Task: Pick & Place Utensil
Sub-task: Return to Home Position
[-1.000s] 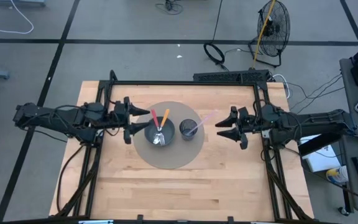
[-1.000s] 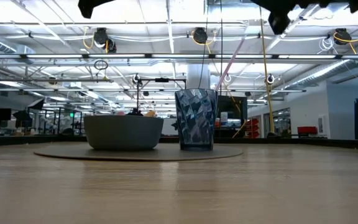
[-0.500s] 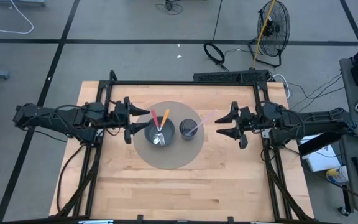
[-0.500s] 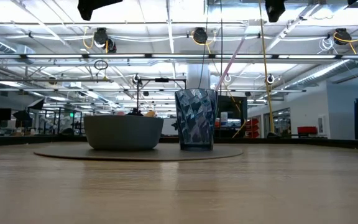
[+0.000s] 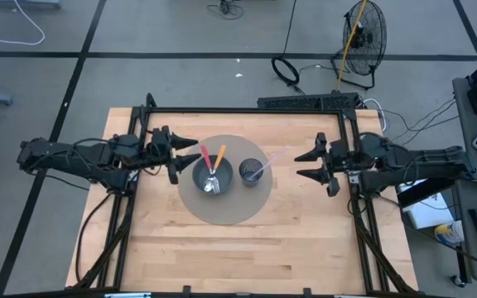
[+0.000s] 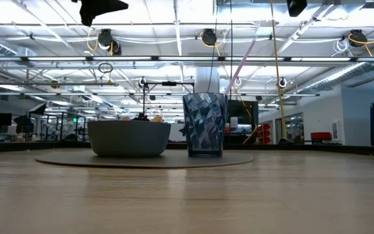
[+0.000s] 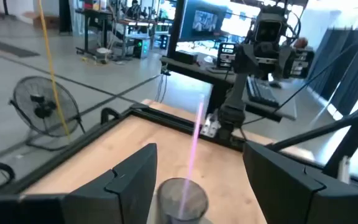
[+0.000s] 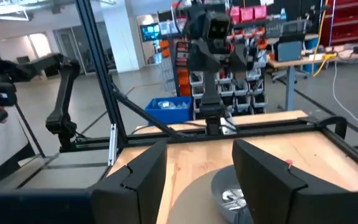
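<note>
A grey bowl (image 5: 213, 175) holds red and orange-handled utensils (image 5: 214, 157) leaning on its rim. Beside it a dark faceted cup (image 5: 252, 172) holds a pink utensil (image 5: 273, 159) that leans out toward the right. Both stand on a round grey mat (image 5: 226, 207). The cup (image 6: 204, 123) and bowl (image 6: 128, 138) also show in the low view. My left gripper (image 5: 190, 156) is open and empty, high above the bowl's left side. My right gripper (image 5: 302, 165) is open and empty, high up to the right of the cup.
A black frame (image 5: 247, 108) runs along the table's far edge and down both sides. The wooden table top (image 5: 247, 248) in front of the mat is bare. A fan (image 5: 363, 33) and cables lie on the floor beyond the table.
My right gripper has drawn back toward the table's right edge, away from the cup, and has risen. My left gripper has stayed at about the same height above the bowl's left side. The bowl, cup and utensils have stayed where they were.
</note>
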Robot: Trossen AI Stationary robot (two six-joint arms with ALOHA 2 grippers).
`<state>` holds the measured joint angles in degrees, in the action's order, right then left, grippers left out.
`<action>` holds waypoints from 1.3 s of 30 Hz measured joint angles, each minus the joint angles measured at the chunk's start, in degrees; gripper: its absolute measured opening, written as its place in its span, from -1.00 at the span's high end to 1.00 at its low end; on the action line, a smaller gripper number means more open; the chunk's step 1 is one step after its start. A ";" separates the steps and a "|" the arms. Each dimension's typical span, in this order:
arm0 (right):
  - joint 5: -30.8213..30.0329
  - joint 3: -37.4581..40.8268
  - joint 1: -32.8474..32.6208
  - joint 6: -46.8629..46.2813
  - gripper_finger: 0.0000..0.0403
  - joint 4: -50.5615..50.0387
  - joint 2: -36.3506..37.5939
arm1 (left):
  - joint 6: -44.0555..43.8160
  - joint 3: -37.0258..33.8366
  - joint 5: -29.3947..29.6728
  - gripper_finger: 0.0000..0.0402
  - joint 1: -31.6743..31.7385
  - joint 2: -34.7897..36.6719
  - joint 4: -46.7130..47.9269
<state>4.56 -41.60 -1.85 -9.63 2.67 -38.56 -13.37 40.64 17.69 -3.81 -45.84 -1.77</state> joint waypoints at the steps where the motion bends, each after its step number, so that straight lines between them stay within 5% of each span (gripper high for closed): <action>1: 0.01 0.00 0.00 0.04 0.10 -0.43 0.84 | -1.20 0.00 0.02 -0.21 0.05 0.00 -0.15; 4: 0.30 0.00 -0.02 2.15 0.10 -1.40 3.14 | -4.89 0.00 -1.18 -0.21 -0.20 0.01 -1.85; 14: 6.06 0.07 -0.59 5.97 0.10 -11.93 6.69 | 6.43 0.00 -9.56 -0.21 -1.97 0.00 3.38; 25: 6.00 13.53 -0.63 4.16 0.10 3.09 14.29 | 9.80 -1.77 -10.02 -0.21 -3.21 5.43 7.50; 39: 4.26 27.30 -0.63 1.34 0.10 15.92 23.29 | 10.82 -24.24 -8.22 -0.21 -6.74 12.98 -18.91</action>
<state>8.82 -14.30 -2.48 -8.29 18.59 -15.27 -2.55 16.40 9.47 -10.56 -32.86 -20.68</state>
